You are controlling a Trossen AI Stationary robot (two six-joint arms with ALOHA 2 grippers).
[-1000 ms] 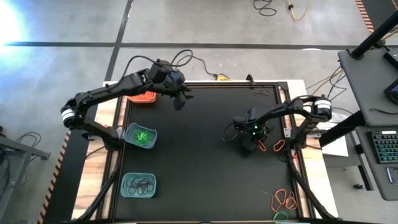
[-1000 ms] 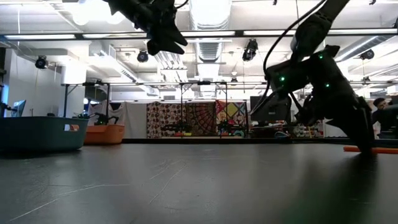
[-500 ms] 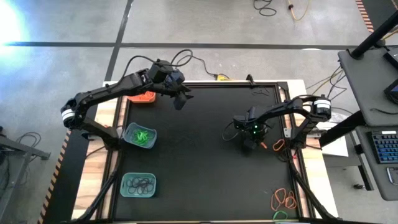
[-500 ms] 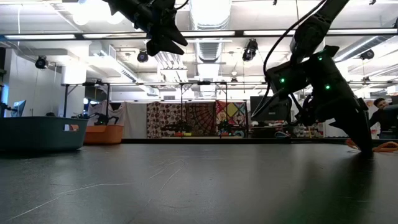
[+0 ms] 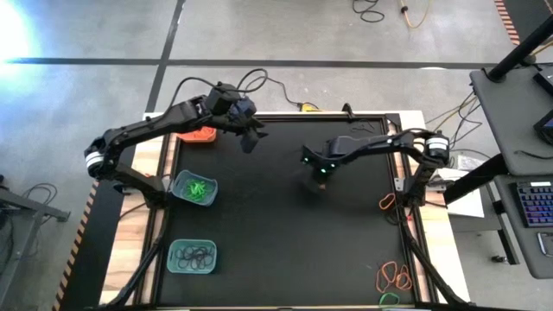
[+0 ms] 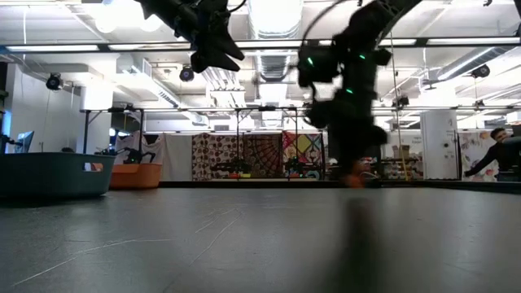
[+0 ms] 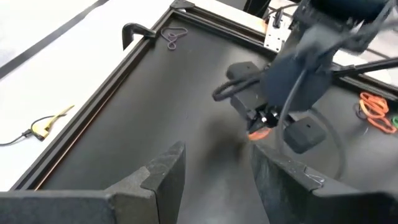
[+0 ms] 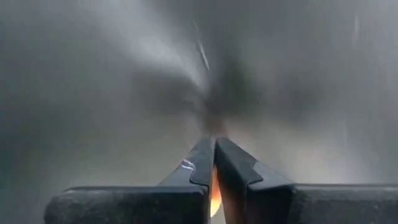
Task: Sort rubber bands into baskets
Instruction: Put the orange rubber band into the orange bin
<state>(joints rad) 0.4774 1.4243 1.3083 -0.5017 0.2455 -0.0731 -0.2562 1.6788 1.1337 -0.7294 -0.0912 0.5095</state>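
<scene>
While the black table (image 5: 276,242) fills the middle of the high view, the left arm reaches from the left edge toward upper center, left gripper (image 5: 251,138) hanging above the mat with fingers (image 7: 163,168) spread apart and holding nothing. Right arm stretches from the right edge across to center, bent at the elbow, right gripper (image 5: 318,169) pointing down over mid-table, fingers (image 8: 205,163) pressed together on an orange rubber band (image 7: 259,131) seen glowing between the tips. Three baskets sit down the left side: an orange basket (image 5: 201,135) at upper left partly hidden under the left arm, a teal basket (image 5: 195,188) with bright green bands below it, and a second teal basket (image 5: 193,257) with black bands at lower left. Loose orange bands: one (image 5: 387,203) at the right edge, a cluster (image 5: 395,277) at lower right, exact count there unclear.
</scene>
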